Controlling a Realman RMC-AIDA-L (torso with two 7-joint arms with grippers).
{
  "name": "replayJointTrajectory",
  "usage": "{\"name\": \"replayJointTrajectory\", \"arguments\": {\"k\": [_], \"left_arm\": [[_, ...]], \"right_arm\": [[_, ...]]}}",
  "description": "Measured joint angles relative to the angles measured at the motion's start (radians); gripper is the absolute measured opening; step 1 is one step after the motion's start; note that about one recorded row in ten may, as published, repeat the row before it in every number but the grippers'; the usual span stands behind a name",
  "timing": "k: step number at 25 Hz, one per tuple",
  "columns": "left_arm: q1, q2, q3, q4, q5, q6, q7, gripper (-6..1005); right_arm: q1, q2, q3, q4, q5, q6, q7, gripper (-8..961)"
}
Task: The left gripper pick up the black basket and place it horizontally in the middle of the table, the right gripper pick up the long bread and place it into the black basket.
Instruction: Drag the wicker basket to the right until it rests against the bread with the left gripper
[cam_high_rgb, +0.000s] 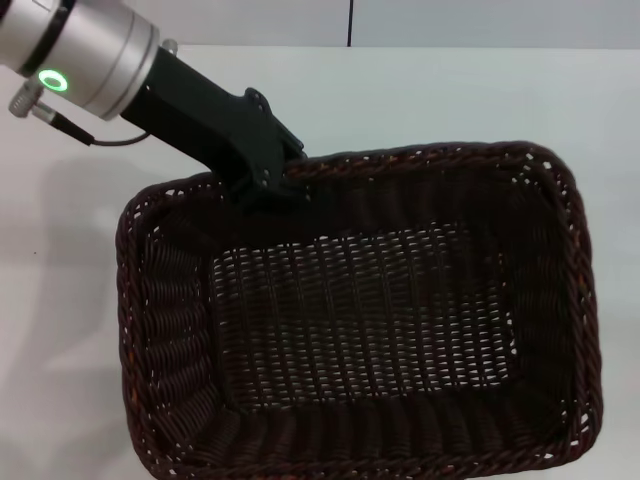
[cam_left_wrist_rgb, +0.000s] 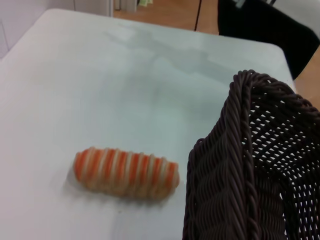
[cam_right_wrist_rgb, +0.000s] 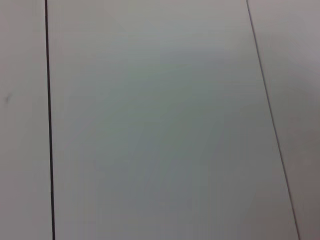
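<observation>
Here, one left end effector grips one black basket rim; one long bread lies beside.

Even, bright overhead light; soft shadow beside the black basket on the table. The long bread looks slightly blurred.

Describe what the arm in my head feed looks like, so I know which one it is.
It is the left arm: a silver cylindrical segment with a glowing green ring, a small metal fitting and thin cable beside it, ending in the left gripper, a matte black angular body with small screws. The right arm does not show in any view.
</observation>
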Motion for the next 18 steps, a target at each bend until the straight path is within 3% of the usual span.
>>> {"name": "replayJointTrajectory", "arguments": {"k": [5,18], "left_arm": [[0.027,0.000,0.057,0.028,0.022,0.063,0.036,297],[0.028,-0.003,0.091,0.069,0.034,0.124,0.069,335]], "right_arm": [[0.000,0.000,-0.002,0.001,-0.003,0.000,0.000,643],[-0.011,0.000,-0.004,0.015,-0.003,0.000,0.000,642]]}}
